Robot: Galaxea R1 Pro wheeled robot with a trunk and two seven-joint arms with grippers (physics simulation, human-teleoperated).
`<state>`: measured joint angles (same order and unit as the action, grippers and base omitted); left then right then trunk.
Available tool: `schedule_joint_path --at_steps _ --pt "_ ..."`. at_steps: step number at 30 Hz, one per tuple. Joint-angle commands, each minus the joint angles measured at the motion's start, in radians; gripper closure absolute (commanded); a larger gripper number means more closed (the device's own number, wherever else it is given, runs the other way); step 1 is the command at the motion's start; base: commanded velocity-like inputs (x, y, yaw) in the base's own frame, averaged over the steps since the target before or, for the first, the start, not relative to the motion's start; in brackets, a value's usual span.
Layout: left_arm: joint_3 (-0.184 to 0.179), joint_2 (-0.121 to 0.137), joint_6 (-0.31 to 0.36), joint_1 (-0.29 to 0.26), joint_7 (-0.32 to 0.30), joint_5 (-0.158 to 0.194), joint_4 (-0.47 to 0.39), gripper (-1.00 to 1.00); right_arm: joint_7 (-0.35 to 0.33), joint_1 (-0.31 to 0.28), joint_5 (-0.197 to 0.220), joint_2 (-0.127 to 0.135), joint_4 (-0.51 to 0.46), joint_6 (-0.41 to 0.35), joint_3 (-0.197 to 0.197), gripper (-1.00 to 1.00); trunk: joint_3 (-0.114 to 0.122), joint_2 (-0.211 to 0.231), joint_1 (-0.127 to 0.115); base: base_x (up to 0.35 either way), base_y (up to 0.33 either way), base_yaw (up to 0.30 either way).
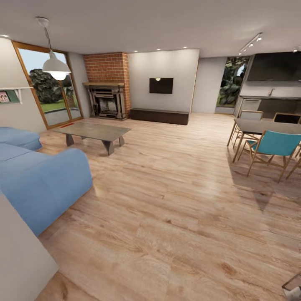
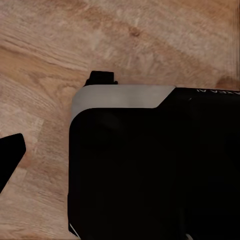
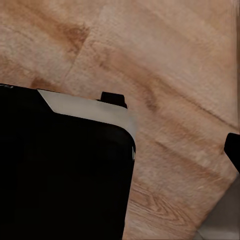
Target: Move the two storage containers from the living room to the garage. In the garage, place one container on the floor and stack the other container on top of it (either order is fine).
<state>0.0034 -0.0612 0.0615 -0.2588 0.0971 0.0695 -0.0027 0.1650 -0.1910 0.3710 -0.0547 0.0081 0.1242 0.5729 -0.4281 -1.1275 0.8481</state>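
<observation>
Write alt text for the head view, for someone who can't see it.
An open living room with a light wood-plank floor: a blue sofa at left, a low coffee table, a brick fireplace, a wall-mounted TV, and a dining table with a teal chair at right.

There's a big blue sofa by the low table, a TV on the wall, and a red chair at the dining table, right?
Almost. The chair at the dining table is teal blue, not red, as the head view shows. The rest holds: a blue sofa sits by the low table, and a TV hangs on the wall.
</observation>
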Motion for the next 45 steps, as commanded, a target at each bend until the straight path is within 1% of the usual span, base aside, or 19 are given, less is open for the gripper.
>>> schedule_joint_path --at_steps 1,7,45 --pt "0.000 0.000 0.003 0.000 0.003 0.007 0.000 -1.00 0.002 -0.001 0.009 -0.001 0.001 0.003 0.008 -1.00 -0.001 -0.001 0.001 0.322 0.000 -0.241" --pt "0.000 0.000 0.003 0.000 0.003 0.007 0.000 -1.00 0.002 -0.001 0.012 -0.001 0.001 0.002 0.008 -1.00 -0.001 -0.001 0.001 0.322 0.000 -0.112" --pt "0.000 0.000 0.003 0.000 0.003 0.007 0.000 -1.00 0.002 -0.001 0.010 0.003 0.001 0.003 0.008 -1.00 -0.001 -0.001 0.001 0.322 0.000 -0.001"
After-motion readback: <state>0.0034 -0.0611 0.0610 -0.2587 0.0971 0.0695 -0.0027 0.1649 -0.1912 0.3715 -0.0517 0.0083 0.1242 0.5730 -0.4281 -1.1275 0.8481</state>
